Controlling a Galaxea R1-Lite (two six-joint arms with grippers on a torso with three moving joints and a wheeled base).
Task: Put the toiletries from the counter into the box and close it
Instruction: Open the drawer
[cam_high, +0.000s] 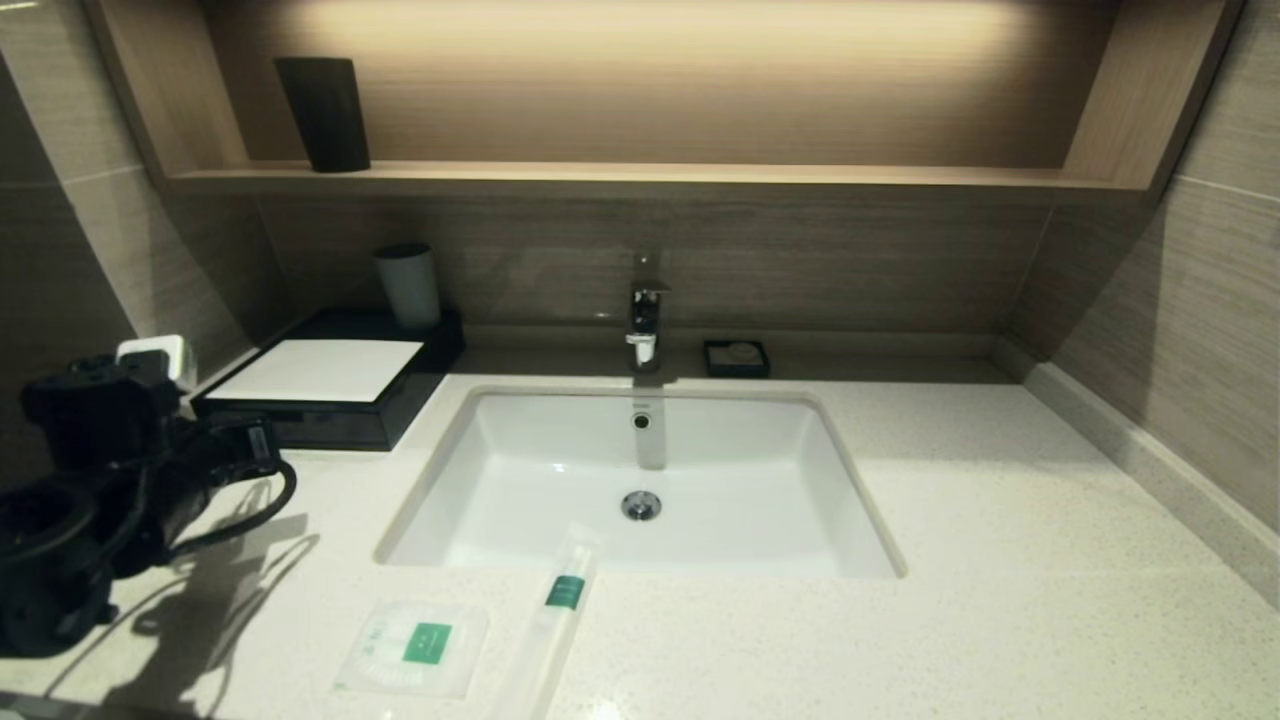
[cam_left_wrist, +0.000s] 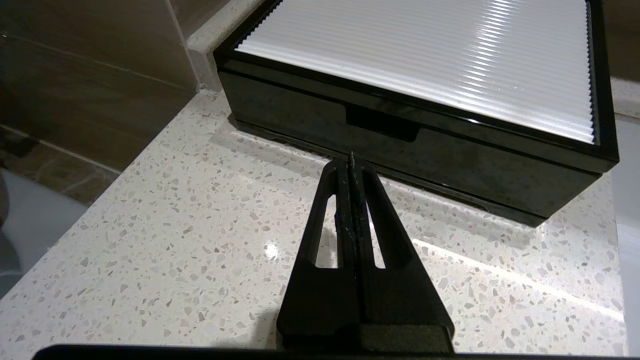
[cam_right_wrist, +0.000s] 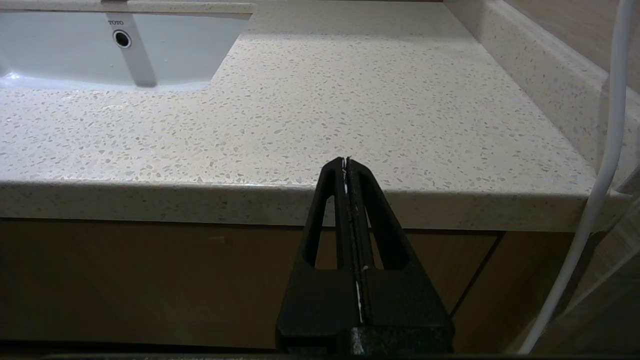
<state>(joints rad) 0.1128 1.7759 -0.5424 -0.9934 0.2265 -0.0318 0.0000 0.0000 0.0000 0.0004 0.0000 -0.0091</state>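
**Lining up on the drawer front**

My left gripper (cam_left_wrist: 351, 160) has its fingers pressed flat together, holding nothing, with the tip just short of the box (cam_left_wrist: 415, 145) and aimed at the small recess in the middle of its drawer-like front. I judge that is the reason for the low, level approach over the counter (cam_left_wrist: 150, 240): the drawer must come open before anything can go in, and that notch is the only place to hook it. In the head view my left arm fills the lower left of the frame, and the box (cam_high: 330, 415) sits in the left middle, still shut.

My right gripper (cam_right_wrist: 348, 162) is also closed and empty, parked in front of the counter's edge, out of the way.

The toiletries wait near the bottom centre of the head view: the flat square packet (cam_high: 415, 648) lies on the counter, and the long slim packet (cam_high: 555, 625) lies just beside it, its far end reaching over the rim of the basin (cam_high: 860, 520). Neither is touched yet.
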